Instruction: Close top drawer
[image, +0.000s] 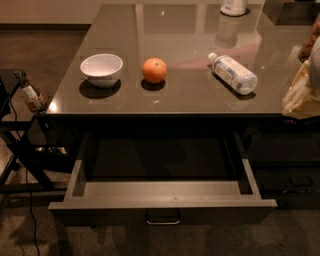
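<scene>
- Drawer (162, 203) is sitting pulled far out from under the table (190, 102), filling the lower middle of the frame.
- Its dark front is facing the bottom edge, and a small metal handle (163, 220) is hanging at the centre of it.
- Lighter grey inner walls are showing; the inside is lying in shadow and nothing can be made out in it.
- Gripper (299, 94) is sitting at the far right edge, over the table's right end, partly cut off by the frame.
- Cannot tell whether the gripper is spread or pressed together; it is not touching the drawer and is well apart from the handle.
- White bowl (101, 69) is standing upright at the left of the tabletop.
- Orange (154, 70) is resting just right of the bowl, apart from it.
- Clear bottle (233, 74) is lying on its side right of centre, cap pointing to the upper left.
- A white container (233, 6) is standing at the top edge, cut off.
- Another dark drawer front (295, 181) is showing at lower right, under the table.
- A black stand (20, 150) with a small bottle (30, 95) is standing at the left edge, and a cable (28, 200) is trailing down to the floor.
</scene>
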